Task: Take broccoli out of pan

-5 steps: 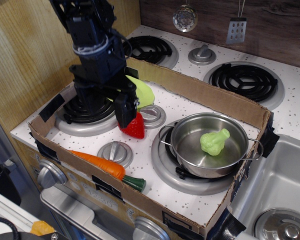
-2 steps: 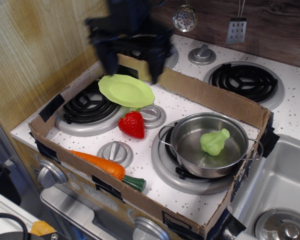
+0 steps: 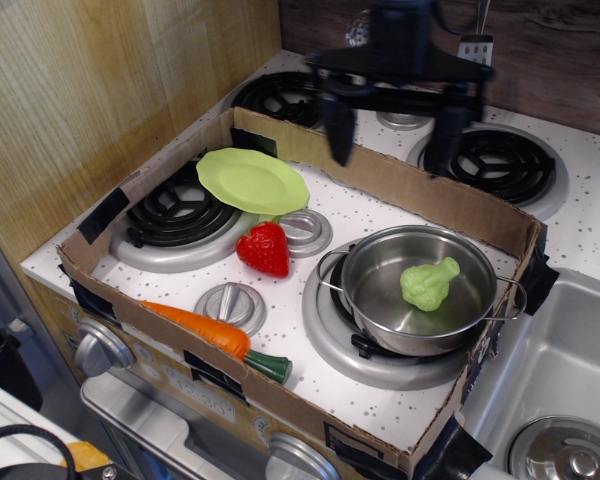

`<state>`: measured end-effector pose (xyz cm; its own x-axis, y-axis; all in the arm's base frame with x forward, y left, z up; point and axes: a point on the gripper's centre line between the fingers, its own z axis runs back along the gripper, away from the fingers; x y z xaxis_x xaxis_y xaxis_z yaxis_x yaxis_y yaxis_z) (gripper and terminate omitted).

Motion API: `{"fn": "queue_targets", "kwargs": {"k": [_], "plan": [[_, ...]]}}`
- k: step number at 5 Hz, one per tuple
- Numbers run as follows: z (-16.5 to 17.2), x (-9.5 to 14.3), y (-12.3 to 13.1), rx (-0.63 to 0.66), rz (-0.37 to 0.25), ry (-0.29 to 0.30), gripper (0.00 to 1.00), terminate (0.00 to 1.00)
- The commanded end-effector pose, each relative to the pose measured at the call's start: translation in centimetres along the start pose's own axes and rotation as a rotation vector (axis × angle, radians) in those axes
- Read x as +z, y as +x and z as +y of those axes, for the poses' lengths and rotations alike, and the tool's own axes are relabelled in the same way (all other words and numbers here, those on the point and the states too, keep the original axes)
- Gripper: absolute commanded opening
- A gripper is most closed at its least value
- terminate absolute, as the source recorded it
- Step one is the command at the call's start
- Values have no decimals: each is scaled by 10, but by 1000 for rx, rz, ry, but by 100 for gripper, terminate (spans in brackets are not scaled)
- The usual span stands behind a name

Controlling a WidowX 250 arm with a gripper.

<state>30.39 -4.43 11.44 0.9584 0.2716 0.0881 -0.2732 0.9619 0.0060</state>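
Right now you're on the approach: your gripper (image 3: 392,130) hangs wide open, high behind the pan (image 3: 418,289). Next, bring it down over the broccoli (image 3: 428,283) and close.

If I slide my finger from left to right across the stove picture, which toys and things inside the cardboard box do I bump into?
Carrot → green plate → strawberry → pan → broccoli, which sits inside the pan.
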Motion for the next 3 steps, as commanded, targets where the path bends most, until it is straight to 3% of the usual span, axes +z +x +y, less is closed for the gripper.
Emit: {"fn": "queue_targets", "kwargs": {"k": [1,3], "plan": [[-23,-13,2,41,-91,11,100,0],[-16,-44,-3,76,-132,35,100,0]]}}
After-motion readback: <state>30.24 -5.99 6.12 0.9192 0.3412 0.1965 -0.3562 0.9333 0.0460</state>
